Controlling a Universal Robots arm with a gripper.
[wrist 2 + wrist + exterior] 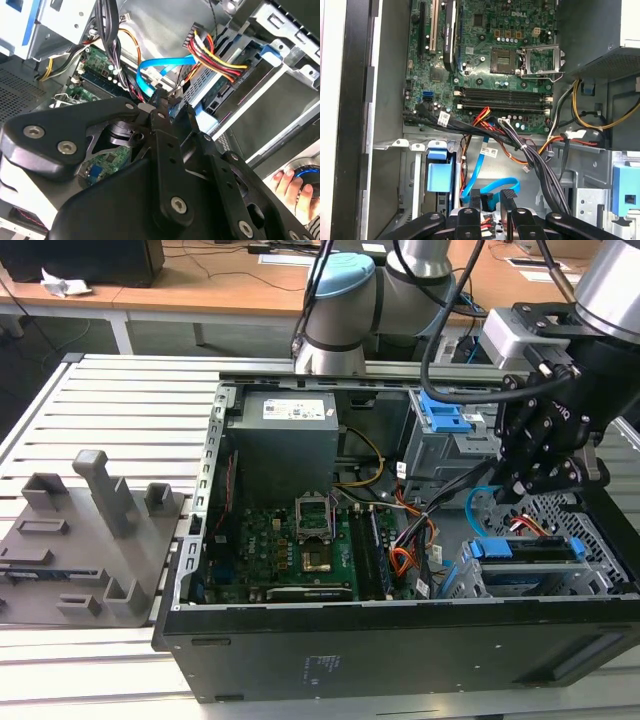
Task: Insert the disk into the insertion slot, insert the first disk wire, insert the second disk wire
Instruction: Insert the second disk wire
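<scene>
While the open computer case [400,640] lies on its side on the slatted table [110,400], the arm's black gripper [520,485] hangs inside the case at its end toward the exterior view's right, just above the silver perforated drive cage, the insertion slot [590,530]. The disk [530,550] sits in that slot, its blue carrier edge showing along the front of the cage. In the second wrist view the gripper [165,107] has its fingers drawn close together on the dark plug end of the thin light blue cable, the second disk wire [160,67], which loops back toward the green board [95,60]. The first wrist view shows the same blue cable [485,180] curling between the two black fingertips [507,197]. The red, orange and black bundle, the first disk wire [215,55], ends in a loose plug away from the drive, not touching it. The motherboard [485,55] fills the middle of the case. A grey fixture block [90,530] rests on the table beside the case, toward the exterior view's left. A person's hand [292,187] rests on a round blue-lit knob outside the case.
</scene>
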